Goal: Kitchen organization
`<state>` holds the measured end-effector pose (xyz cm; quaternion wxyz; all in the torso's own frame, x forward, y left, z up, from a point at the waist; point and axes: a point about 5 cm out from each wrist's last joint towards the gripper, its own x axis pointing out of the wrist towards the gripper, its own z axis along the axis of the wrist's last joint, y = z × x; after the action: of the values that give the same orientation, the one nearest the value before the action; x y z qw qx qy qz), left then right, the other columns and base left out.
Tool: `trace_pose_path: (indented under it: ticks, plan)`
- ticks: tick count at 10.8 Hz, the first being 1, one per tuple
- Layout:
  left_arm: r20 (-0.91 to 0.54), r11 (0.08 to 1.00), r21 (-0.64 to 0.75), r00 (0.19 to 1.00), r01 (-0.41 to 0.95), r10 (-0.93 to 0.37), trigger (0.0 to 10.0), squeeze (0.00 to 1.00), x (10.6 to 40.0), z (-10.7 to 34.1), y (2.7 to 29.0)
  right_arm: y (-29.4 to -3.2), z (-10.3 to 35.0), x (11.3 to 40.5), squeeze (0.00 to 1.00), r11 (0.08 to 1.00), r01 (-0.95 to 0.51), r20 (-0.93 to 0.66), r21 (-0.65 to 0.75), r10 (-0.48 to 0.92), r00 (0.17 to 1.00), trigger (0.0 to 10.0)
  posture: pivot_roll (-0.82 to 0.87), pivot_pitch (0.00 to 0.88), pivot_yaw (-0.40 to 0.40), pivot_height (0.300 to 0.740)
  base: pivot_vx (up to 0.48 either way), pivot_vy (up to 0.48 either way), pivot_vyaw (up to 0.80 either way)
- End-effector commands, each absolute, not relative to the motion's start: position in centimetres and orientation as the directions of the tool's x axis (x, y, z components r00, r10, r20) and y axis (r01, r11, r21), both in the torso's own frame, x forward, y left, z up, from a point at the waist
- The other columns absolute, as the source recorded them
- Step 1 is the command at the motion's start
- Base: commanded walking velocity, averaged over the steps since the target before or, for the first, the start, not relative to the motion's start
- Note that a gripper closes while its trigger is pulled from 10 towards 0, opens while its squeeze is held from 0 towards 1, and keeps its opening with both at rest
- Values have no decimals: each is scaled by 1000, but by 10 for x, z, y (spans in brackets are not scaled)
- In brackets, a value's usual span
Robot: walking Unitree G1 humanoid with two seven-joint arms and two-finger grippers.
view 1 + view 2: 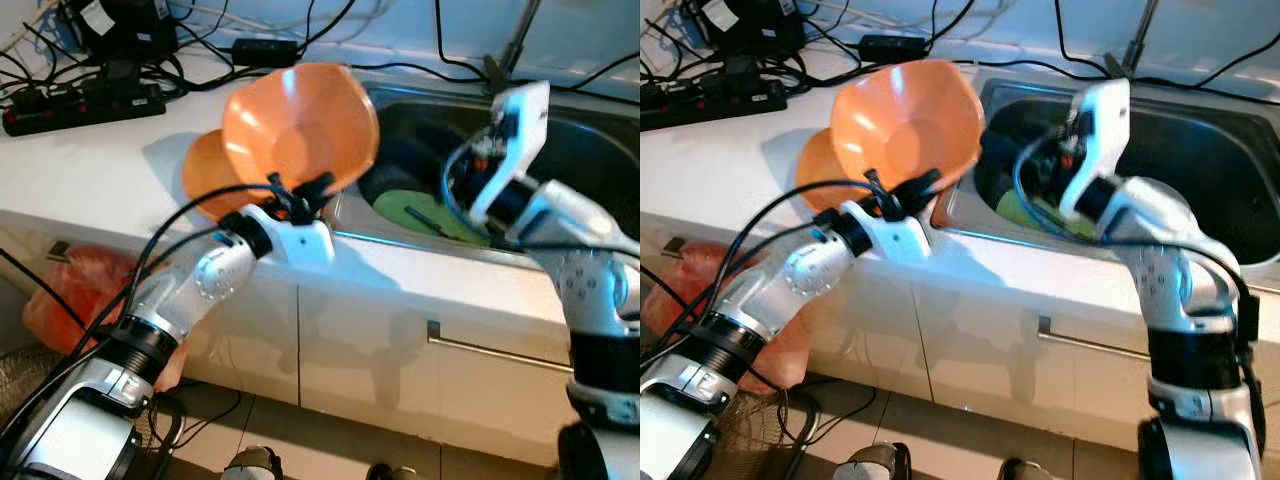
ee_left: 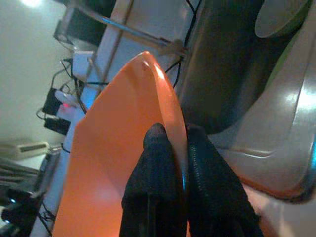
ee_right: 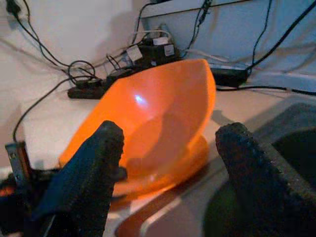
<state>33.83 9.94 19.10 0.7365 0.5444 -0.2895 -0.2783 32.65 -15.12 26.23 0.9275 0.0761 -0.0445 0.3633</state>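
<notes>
Orange bowl (image 1: 300, 125) is tilting above the counter (image 1: 90, 160), its rim pinched by the left gripper (image 1: 298, 190) (a second orange dish (image 1: 205, 175) is lying just behind). Right gripper (image 3: 173, 163) is hovering spread over the sink (image 1: 590, 150).

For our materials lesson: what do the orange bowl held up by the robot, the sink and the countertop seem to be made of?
Orange bowl, pinched at its rim by the left end effector: probably plastic, thin, glossy, light glowing through.
Sink: likely stainless steel, grey with a dull sheen.
Countertop: smooth white surface, stone or laminate; cannot tell which.
</notes>
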Motion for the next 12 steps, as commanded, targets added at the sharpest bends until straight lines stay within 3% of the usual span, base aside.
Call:
trace_pose_path:
  ticks: [1,3,7,8,9,10,11,12]
  plan:
    - [162,242,970,645,37,-747,0,0,338,197,93,-152,267,331,0,716,-675,155,177,657,738,10000,100,69,-22,740,0,0,0]
    - [199,236,972,590,-15,-782,0,0,336,202,85,-148,270,348,0,693,-637,123,339,638,760,10000,100,68,-23,740,0,0,0]
    - [281,285,955,538,-78,-795,0,0,336,215,70,-135,262,362,0,665,-633,46,397,674,737,10000,99,68,-26,740,0,0,0]
    - [294,291,952,531,-90,-795,0,0,337,217,70,-134,260,365,0,669,-624,24,403,674,738,6471,100,69,-28,740,0,0,0]
    - [297,293,951,528,-94,-796,0,0,337,218,70,-134,260,367,0,678,-615,9,402,669,743,0,100,70,-29,740,0,0,0]
    - [302,295,950,527,-100,-795,0,0,337,218,71,-133,260,369,0,690,-608,-11,392,664,747,0,100,70,-29,740,0,0,0]
    - [306,297,949,529,-104,-792,0,0,337,217,71,-132,261,370,0,698,-610,-19,376,664,748,1451,100,70,-29,740,0,0,0]
    - [307,299,949,531,-104,-790,0,0,338,217,71,-133,263,373,0,720,-602,-16,346,646,763,10000,99,68,-35,740,0,0,0]
